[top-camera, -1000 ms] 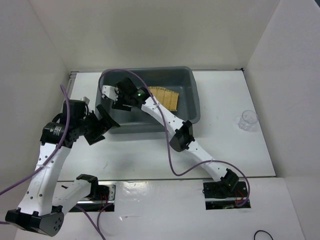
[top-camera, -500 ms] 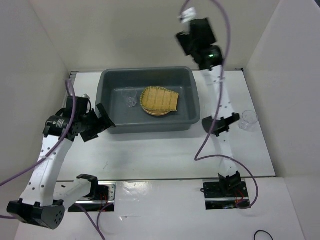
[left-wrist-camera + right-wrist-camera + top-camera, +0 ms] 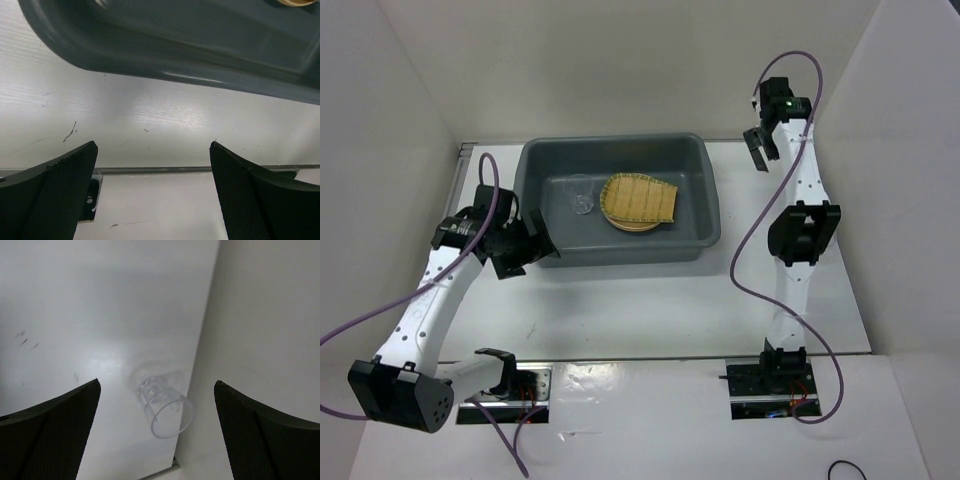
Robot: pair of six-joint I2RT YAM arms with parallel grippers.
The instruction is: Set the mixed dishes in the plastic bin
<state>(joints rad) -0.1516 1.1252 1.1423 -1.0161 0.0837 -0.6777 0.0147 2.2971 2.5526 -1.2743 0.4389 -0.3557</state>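
The grey plastic bin (image 3: pixel 710 205) stands at the back middle of the table. In it lie a clear cup (image 3: pixel 582 196) and the woven bamboo tray (image 3: pixel 642 197), resting on a tan plate (image 3: pixel 625 226). My left gripper (image 3: pixel 523 250) hangs open and empty just off the bin's front left corner; its wrist view shows the bin's outer wall (image 3: pixel 200 50) above the open gripper (image 3: pixel 152 146). My right gripper (image 3: pixel 760 152) is open and empty, raised at the back right. Far below the right gripper (image 3: pixel 156 385) a second clear cup (image 3: pixel 163 410) stands on the table by the side wall.
White enclosure walls close in the table on the left, back and right (image 3: pixel 265 315). The right arm's elbow (image 3: pixel 802 232) hangs over the right side of the table and covers the second cup from above. Purple cables (image 3: pixel 750 250) loop beside both arms.
My right gripper let go of a clear cup inside the bin, lifted out and swung over to the back right. The left arm drew slightly nearer the bin's front left corner.
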